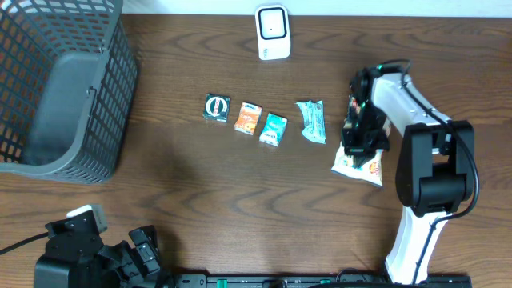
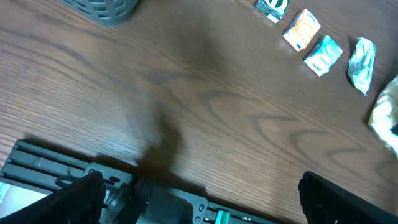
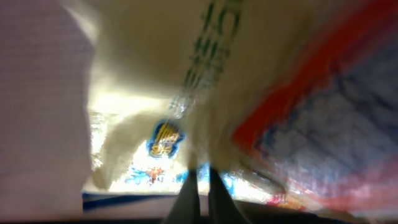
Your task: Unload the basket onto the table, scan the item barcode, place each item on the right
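A brown wooden table (image 1: pixel 184 184) seen from above; a grey mesh basket (image 1: pixel 72 120) fills the upper left corner of the frame; a small white scanner (image 1: pixel 273 32) stands at the top centre edge. Across the middle lies a row of four small items, each apart from the next: a green packet (image 1: pixel 217 107) with a round mark, an orange packet (image 1: pixel 248 118), a teal packet (image 1: pixel 274 129), and a crumpled pale blue wrapper (image 1: pixel 312 122). Right of that row, at centre right, lies the bag (image 1: pixel 360 168), white with red and orange print, its lower end on the table. The white right arm (image 1: pixel 416 112) rises from the bottom right of the frame and bends back down over the bag; the right gripper (image 1: pixel 362 136) sits on the bag's lower end, well below and to the right of the scanner. In the right wrist view the bag fills nearly the whole frame, blurred, and the two fingers (image 3: pixel 189 199) meet at the bottom centre, pressed tight together on the bag's film. The dark left arm (image 1: pixel 80 256) sits in the bottom left corner; the left gripper (image 1: pixel 146 250) is spread wide and holds nothing; in the left wrist view its fingers (image 2: pixel 74 199) stand at opposite bottom corners above bare wood.
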`<state>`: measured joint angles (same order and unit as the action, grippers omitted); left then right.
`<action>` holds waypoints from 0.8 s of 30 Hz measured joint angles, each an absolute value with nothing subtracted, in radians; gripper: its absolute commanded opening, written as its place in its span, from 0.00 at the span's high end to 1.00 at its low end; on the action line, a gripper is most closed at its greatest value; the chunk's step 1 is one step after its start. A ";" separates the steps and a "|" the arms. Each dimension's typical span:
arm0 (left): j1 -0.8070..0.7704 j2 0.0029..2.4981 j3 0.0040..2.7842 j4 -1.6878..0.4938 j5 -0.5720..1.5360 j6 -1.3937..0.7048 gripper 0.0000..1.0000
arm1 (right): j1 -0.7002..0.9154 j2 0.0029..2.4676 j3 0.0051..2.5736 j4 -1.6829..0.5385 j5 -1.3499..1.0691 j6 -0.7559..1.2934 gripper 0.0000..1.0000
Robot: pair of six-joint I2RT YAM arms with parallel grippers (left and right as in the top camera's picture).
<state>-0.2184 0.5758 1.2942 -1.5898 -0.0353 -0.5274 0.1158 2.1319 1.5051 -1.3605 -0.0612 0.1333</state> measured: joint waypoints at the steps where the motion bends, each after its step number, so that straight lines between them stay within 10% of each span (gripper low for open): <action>1: -0.218 0.576 1.294 -1.589 -0.035 -0.527 0.02 | 0.121 2.132 1.490 -1.346 -0.065 0.137 0.99; 12: -0.218 0.576 1.294 -1.590 -0.036 -0.528 0.02 | 0.124 2.141 1.790 -1.572 -0.033 0.163 0.99; 16: -0.218 0.576 1.294 -1.589 -0.036 -0.527 0.02 | 0.113 2.140 1.979 -1.564 0.076 0.161 0.74; 24: -0.218 0.576 1.294 -1.589 -0.035 -0.528 0.02 | 0.067 2.137 1.983 -1.322 0.202 0.165 0.65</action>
